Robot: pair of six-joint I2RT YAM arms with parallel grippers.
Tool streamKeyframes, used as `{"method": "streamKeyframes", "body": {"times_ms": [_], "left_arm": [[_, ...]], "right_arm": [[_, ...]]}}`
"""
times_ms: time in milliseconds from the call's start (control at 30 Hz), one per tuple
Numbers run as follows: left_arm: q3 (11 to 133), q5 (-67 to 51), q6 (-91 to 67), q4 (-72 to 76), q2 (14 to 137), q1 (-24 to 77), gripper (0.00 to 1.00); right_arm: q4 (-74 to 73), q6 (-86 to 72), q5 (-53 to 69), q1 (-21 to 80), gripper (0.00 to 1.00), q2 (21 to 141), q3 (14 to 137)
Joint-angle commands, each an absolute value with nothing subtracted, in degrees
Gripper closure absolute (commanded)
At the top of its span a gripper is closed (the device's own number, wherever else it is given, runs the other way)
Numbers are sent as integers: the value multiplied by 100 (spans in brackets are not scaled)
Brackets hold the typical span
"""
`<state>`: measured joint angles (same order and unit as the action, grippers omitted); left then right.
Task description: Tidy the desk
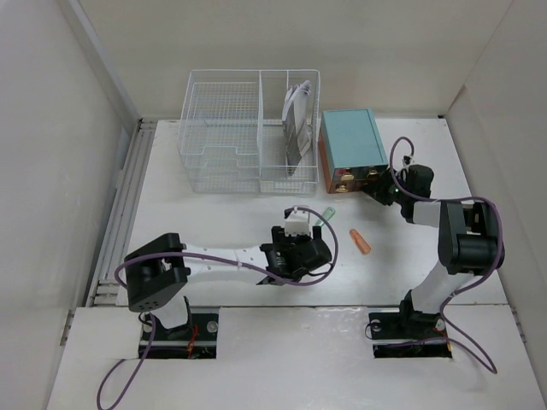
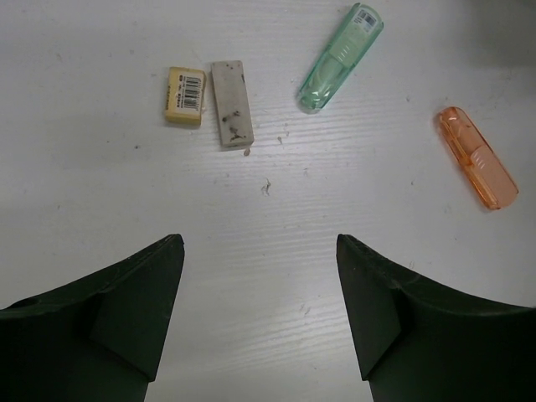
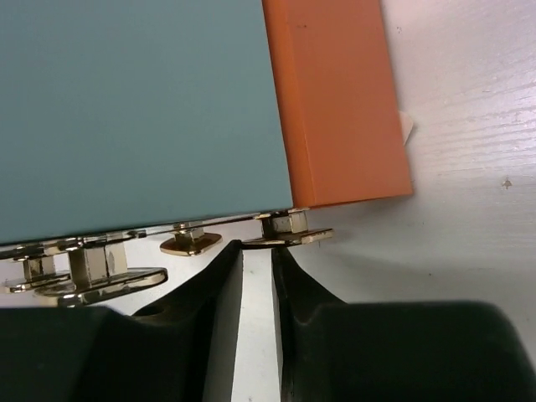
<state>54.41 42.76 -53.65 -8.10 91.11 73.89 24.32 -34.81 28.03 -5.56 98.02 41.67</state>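
The desk (image 1: 214,222) is a white tabletop between white walls. My left gripper (image 1: 299,232) hovers open and empty over its middle; in the left wrist view (image 2: 260,276) the jaws stand wide apart over bare desk (image 2: 268,209). Beyond them lie a yellow eraser (image 2: 185,95), a dirty white eraser (image 2: 232,103), a clear green case (image 2: 340,59) and a clear orange case (image 2: 476,157). The green case (image 1: 325,216) and the orange case (image 1: 361,242) also show from above. My right gripper (image 1: 380,182) is at the teal box's drawer front, its fingers almost together (image 3: 257,247), the tips against a brass drawer pull (image 3: 289,237).
The teal box (image 1: 350,138) with an orange side (image 3: 335,100) and several brass pulls stands at the back right. A white wire basket (image 1: 224,128) at the back centre holds upright booklets (image 1: 297,128) in its right compartment. A grooved metal rail runs along the desk's left edge.
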Motion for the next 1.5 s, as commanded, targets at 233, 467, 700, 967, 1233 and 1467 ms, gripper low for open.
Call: {"method": "streamKeyframes", "body": {"times_ms": [233,467,700,967,1233,1467], "left_arm": [[5757,4526,-5458,-967,9097,7453,30],[5705,4579,-5581,-1020,9044,7506,30],[5651,4579,-5634,-1020,9044,7559,30],[5704,4579,-5634,-1134,8859,7559,30],[5704,4632,-5818,-1354,8754,7716,30],[5704,4746,-6002,-1546,8702,7840,30]], "right_arm": [[2988,-3524,2654,-782,61,9387,3683],[2988,-3630,2856,-844,42,9756,3796],[3111,-3735,2796,-844,42,9809,3797],[3243,-3867,2795,-844,52,9923,3858],[2901,-3824,2804,-1072,55,9554,3621],[2436,-3622,2856,-1195,55,9203,3569]]}}
